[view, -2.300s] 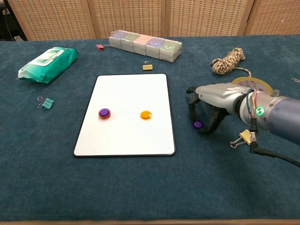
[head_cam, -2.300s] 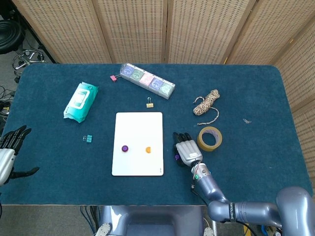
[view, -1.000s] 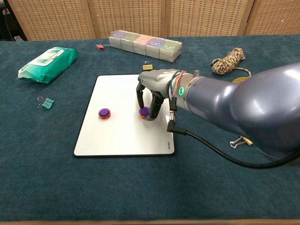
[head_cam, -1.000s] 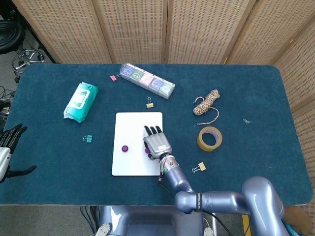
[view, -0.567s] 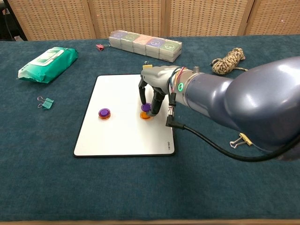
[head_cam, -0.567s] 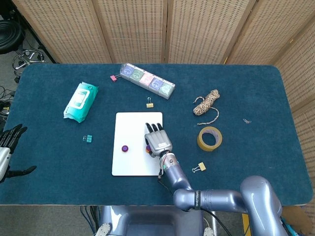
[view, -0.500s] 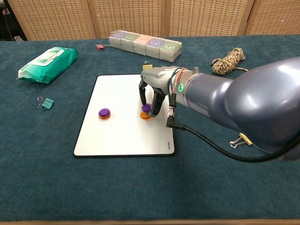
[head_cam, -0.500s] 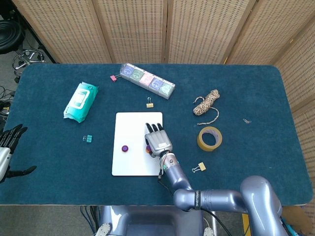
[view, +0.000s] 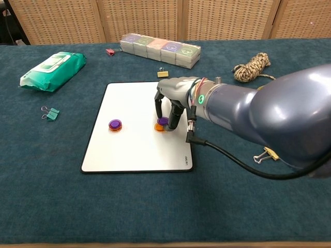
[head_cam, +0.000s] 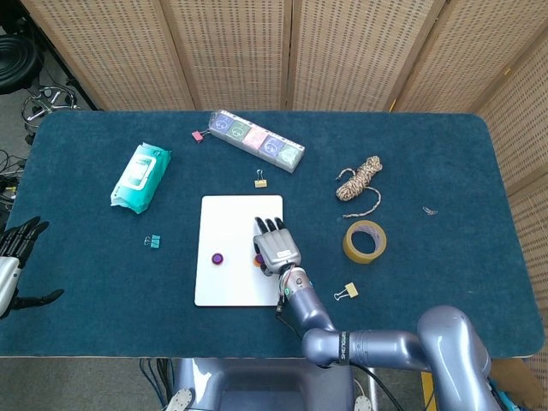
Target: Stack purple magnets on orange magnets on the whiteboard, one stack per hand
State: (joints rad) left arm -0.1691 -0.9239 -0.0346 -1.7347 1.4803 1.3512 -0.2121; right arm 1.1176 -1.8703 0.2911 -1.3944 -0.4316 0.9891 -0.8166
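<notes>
The whiteboard (view: 129,150) lies mid-table. On its left half a purple magnet sits on an orange one as a finished stack (view: 115,124). My right hand (view: 174,97) arches over the board's right half and pinches a second purple magnet (view: 163,121) between thumb and finger. That magnet rests slightly off-centre on the orange magnet (view: 158,127). In the head view the right hand (head_cam: 276,247) hides most of this pair. My left hand (head_cam: 17,250) hangs off the table's left edge, fingers spread and holding nothing.
A green wipes pack (view: 51,64) and a green clip (view: 50,112) lie to the left. A row of boxes (view: 160,50) and a yellow clip (view: 162,73) sit behind the board. A rope (view: 252,66), a tape roll (head_cam: 365,241) and a gold clip (view: 266,153) are on the right.
My right hand carried the purple magnet from the cloth right of the board onto the orange magnet, then shifted slightly right and settled lower. The left hand stayed still.
</notes>
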